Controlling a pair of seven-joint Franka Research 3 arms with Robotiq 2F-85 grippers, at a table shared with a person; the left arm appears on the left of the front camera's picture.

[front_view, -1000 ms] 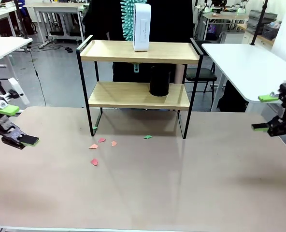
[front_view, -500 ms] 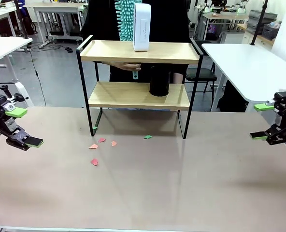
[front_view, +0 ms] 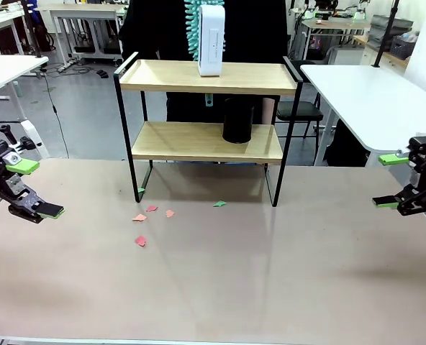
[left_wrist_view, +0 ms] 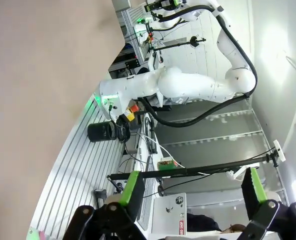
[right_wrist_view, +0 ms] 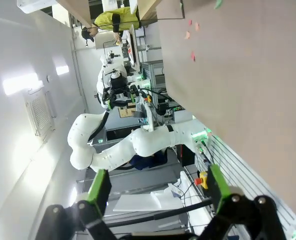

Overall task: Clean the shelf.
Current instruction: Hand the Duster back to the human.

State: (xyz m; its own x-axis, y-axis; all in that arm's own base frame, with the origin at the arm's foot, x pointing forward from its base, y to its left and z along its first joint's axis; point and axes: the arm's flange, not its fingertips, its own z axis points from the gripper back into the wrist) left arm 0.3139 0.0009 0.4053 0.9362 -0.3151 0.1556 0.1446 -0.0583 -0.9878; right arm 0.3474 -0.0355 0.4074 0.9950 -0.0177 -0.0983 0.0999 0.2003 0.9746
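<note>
The shelf, two light wooden boards in a thin black frame, stands at the far middle of the beige table. A white box stands on its top board and a black cylinder on the lower one. Behind it a person in black holds a teal duster by the white box. My left gripper hovers open over the table's left edge, far from the shelf. Over the right edge my right gripper is open too. In the wrist views, the left gripper and right gripper hold nothing.
Several pink and green paper scraps lie on the beige table in front of the shelf's left leg, one green scrap nearer the middle. White tables stand at right and left behind.
Both grippers drew slightly inward over the table edges, then held still. The person's duster shifted behind the white box, and the hand seen under the top board withdrew.
</note>
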